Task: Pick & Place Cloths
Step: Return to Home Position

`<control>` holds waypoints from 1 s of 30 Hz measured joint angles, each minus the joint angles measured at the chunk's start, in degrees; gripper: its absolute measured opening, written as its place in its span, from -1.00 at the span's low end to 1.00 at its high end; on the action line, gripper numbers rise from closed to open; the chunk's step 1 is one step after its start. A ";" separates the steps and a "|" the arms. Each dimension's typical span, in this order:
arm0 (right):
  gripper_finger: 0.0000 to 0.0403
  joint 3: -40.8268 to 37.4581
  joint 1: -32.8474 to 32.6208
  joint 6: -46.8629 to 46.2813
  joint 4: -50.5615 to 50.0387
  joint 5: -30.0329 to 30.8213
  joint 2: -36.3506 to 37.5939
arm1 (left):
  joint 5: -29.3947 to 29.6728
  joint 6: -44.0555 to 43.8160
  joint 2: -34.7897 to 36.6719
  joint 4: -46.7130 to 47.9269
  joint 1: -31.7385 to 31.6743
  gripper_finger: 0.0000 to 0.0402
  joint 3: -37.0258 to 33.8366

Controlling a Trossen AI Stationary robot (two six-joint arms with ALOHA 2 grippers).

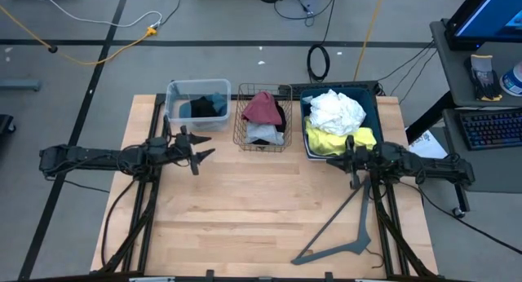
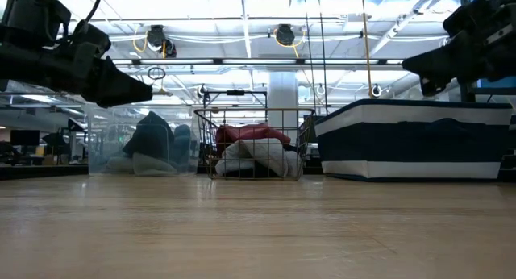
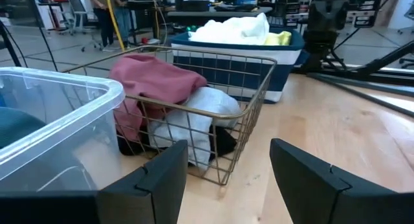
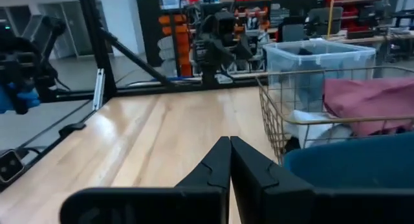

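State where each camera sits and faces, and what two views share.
High: overhead, straight down on the table; left gripper and right gripper show.
Low: tabletop level, facing the gold wire basket; grippers hang above.
Left wrist: toward that basket, past its open fingers.
Right wrist: across the table, past its shut fingers.
Both wrist views share the maroon cloth.

Wooden table, clear plastic bin, wire basket, blue-and-white bin in a row, dark hanger lying flat

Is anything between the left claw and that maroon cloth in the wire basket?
Only the wall of the wire basket. The left gripper, open, hangs beside it; the maroon cloth lies uncovered on top.
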State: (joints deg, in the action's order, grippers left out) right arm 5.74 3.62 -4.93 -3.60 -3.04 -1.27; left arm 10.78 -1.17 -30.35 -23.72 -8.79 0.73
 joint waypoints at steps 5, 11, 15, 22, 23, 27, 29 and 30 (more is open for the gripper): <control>-1.00 -0.26 -0.04 2.09 -0.30 -2.64 0.00 | 0.05 -0.04 0.00 0.00 -0.20 0.11 0.00; -1.00 -0.31 -0.04 5.46 -0.28 -7.42 0.01 | 0.03 -0.20 -0.02 -0.03 -0.18 0.11 0.00; -1.00 -0.35 -0.02 7.51 -0.38 -7.44 0.01 | 0.05 -0.20 -0.02 -0.05 -0.18 0.11 0.00; -0.99 -0.42 -0.02 3.67 0.48 -7.55 0.01 | 0.05 -0.17 0.00 -0.07 -0.18 0.11 0.00; -0.99 -0.46 0.02 3.63 1.45 -7.64 0.01 | 0.03 -0.17 0.00 -0.07 -0.18 0.11 0.00; -0.97 -0.67 0.02 4.10 6.40 -7.72 0.01 | 0.03 -0.17 -0.01 -0.07 -0.18 0.11 0.00; -0.97 -0.85 0.04 4.09 8.48 -7.83 -0.01 | 0.05 -0.17 0.00 -0.07 -0.18 0.11 0.00; -0.97 -0.85 0.03 4.09 9.45 -7.83 -0.01 | 0.03 -0.17 0.00 -0.07 -0.18 0.11 0.00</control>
State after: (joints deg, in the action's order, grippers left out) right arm 4.89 3.65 -0.84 5.85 -10.87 -1.28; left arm 10.81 -1.34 -30.35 -23.79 -8.97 0.73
